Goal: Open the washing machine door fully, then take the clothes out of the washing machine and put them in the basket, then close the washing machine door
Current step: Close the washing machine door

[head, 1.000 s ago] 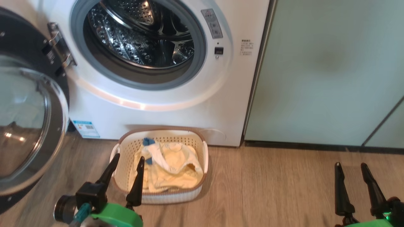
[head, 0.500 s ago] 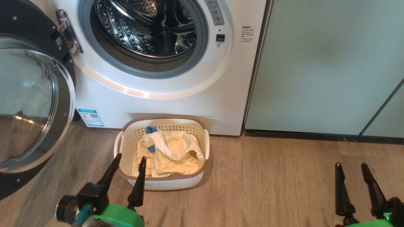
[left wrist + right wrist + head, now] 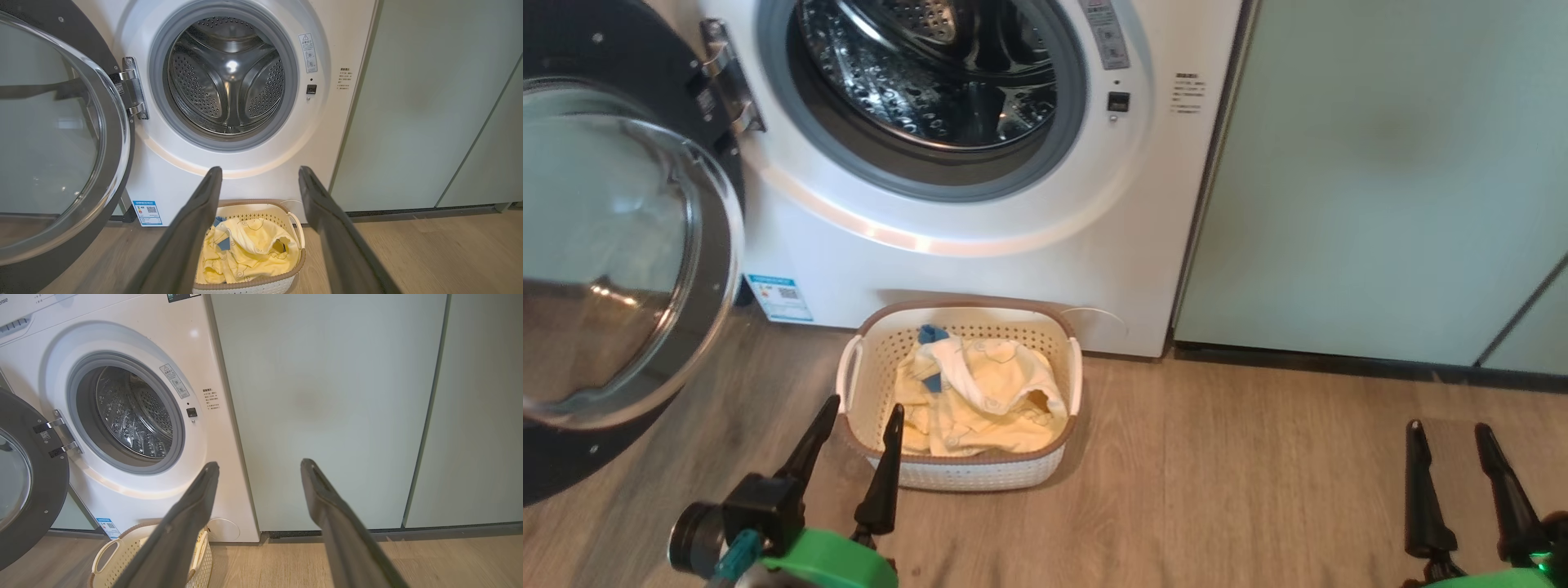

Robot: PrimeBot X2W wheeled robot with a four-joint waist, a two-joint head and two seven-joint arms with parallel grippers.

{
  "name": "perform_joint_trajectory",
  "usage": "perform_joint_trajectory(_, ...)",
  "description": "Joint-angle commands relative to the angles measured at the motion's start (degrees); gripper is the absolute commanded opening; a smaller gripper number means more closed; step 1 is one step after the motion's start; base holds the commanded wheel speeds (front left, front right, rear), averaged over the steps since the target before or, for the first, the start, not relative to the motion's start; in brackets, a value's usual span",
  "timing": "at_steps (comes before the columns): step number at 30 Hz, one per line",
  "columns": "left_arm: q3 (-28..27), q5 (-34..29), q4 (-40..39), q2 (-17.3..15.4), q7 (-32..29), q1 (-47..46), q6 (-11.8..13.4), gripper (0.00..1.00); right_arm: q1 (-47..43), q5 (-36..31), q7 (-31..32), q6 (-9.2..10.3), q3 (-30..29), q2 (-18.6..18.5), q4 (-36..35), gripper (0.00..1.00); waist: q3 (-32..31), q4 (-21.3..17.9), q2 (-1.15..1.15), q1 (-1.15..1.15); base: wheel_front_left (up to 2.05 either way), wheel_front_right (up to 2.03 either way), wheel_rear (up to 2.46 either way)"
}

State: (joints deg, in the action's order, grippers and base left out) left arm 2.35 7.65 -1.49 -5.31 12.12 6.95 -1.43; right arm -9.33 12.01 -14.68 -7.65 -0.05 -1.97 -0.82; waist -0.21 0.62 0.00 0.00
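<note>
The washing machine (image 3: 980,269) (image 3: 171,179) (image 3: 122,330) stands with its steel drum (image 3: 939,73) (image 3: 226,77) (image 3: 130,414) bare inside. The washing machine door (image 3: 613,245) (image 3: 53,134) (image 3: 24,482) hangs wide open at the left. On the floor before the machine sits the basket (image 3: 964,469) (image 3: 249,283) (image 3: 118,555), holding the pale yellow clothes (image 3: 984,396) (image 3: 249,255). My left gripper (image 3: 864,402) (image 3: 260,169) is open and holds nothing, hanging just near of the basket's front left corner. My right gripper (image 3: 1447,426) (image 3: 260,462) is open and holds nothing, off to the right over the floor.
Pale green cabinet panels (image 3: 1388,180) (image 3: 327,408) fill the wall right of the machine. Wood-look floor (image 3: 1241,474) spreads between the basket and my right gripper. A blue label (image 3: 778,297) and a round flap (image 3: 222,529) sit low on the machine's front.
The whole head picture has shifted right and up, so the camera has moved. Both grippers keep their open pose, and the clothes lie still in the basket.
</note>
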Motion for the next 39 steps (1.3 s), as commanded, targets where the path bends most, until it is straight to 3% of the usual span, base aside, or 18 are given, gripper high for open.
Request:
perform_joint_trajectory(1,-1.5,0.2,-2.4,-1.0,0.5,-2.2,0.3,1.00,1.4,-0.1,-0.3,0.16,0.7,-0.9,-1.8,1.00,0.0,0.9,0.00,0.00,0.00,0.00,0.00)
perform_joint_trajectory(22,1.2,1.5,-1.7,-0.4,1.7,-5.2,0.0,1.00,1.9,-0.5,-0.3,0.16,0.5,-0.9,-1.7,1.00,1.1,23.6,0.00,0.00,0.00,0.00,0.00)
perform_joint_trajectory(32,1.1,1.8,-1.0,-0.4,2.2,-4.8,0.7,1.00,2.2,-0.3,-0.3,0.16,1.5,-0.9,-0.9,1.00,1.0,27.8,0.00,0.00,0.00,0.00,0.00)
perform_joint_trajectory(39,1.3,1.2,-0.9,-1.0,2.4,-4.2,1.0,1.00,2.2,-0.1,-0.3,0.16,2.0,-0.9,-0.8,1.00,0.4,28.4,0.00,0.00,0.00,0.00,0.00)
